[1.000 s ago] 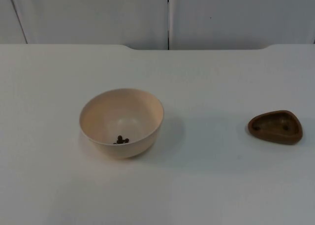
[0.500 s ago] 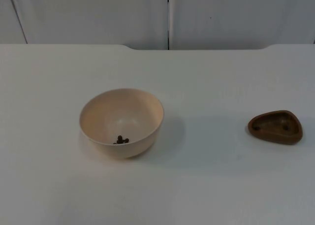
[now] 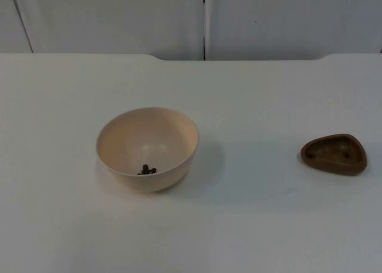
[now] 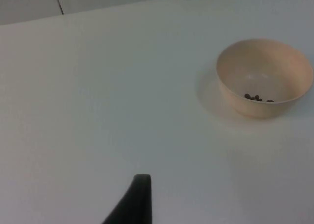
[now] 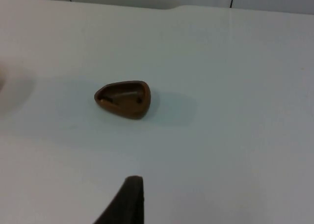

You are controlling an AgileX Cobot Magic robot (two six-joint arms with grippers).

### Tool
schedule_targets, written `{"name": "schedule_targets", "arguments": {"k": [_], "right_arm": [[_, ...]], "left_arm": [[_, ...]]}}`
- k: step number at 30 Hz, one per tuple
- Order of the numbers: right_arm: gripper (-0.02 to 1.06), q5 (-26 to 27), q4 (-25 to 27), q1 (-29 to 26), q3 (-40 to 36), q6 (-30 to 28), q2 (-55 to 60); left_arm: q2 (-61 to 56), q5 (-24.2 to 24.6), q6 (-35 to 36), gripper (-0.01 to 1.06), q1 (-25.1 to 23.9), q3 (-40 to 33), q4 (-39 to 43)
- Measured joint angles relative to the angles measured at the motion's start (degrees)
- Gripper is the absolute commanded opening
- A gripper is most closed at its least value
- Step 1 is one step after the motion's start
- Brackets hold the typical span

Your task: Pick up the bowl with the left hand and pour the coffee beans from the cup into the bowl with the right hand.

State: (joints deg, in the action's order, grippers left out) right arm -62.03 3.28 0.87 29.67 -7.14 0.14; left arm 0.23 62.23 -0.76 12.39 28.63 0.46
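Cream bowl (image 3: pixel 147 149) upright on the white table (image 3: pixel 250 225), a few coffee beans (image 3: pixel 147 170) inside; small brown cup (image 3: pixel 334 154) well apart to its right, also upright. Left gripper (image 4: pixel 132 202) and right gripper (image 5: pixel 125 200) above the table, away from both; finger spread: cannot tell.

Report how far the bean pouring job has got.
Done, by the look of it: a few coffee beans lie in the cream bowl, and the brown cup stands upright on the table with one or two dark specks inside. In hand: nothing; both objects rest on the table. Left: seemingly nothing.
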Motion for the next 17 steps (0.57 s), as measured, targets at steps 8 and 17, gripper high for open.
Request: {"name": "schedule_targets", "arguments": {"k": [8,17], "right_arm": [[1.05,0.00,0.00,0.00,0.00,0.00,0.00],[1.05,0.00,0.00,0.00,0.00,0.00,0.00]], "left_arm": [[0.00,0.00,0.00,1.05,-6.97,0.00,0.21],[0.00,0.00,0.00,1.05,-11.64,0.00,0.21]]}}
